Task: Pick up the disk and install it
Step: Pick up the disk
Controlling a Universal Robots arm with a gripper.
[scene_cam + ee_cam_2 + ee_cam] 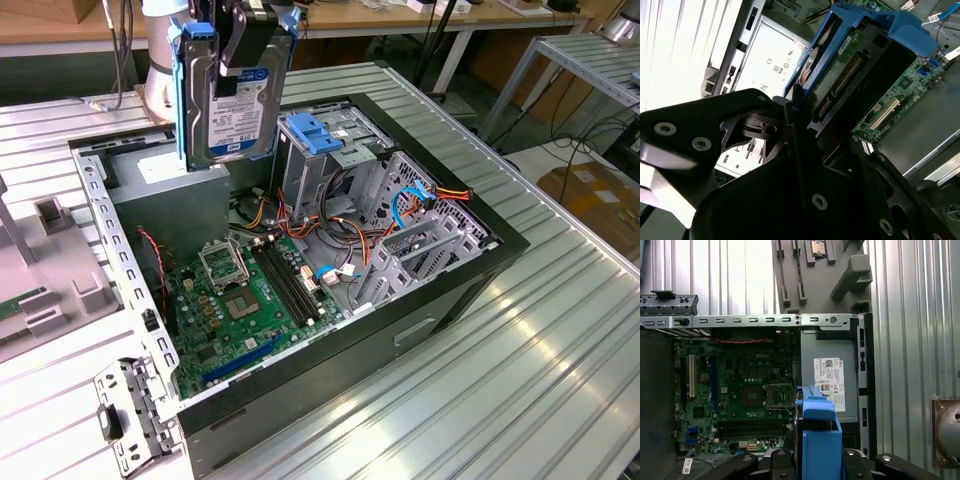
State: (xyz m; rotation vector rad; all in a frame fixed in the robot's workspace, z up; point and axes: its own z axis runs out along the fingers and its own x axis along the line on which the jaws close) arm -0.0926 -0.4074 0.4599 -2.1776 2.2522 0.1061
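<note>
One disk [245,115] hangs upright in the gripper [232,72], whose black fingers [240,45] are clamped on its flat faces. Its label side faces the exterior camera, and a blue carrier frame runs along its edges. It is raised over the grey power-supply box [165,195] at the far end of the open computer case [470,270] — to the exterior view's left of the drive cage [330,170] with its blue latch [315,135]. Nearer, inside the case, lies the motherboard [240,300] — the case sits on a ribbed metal table [560,340].
</note>
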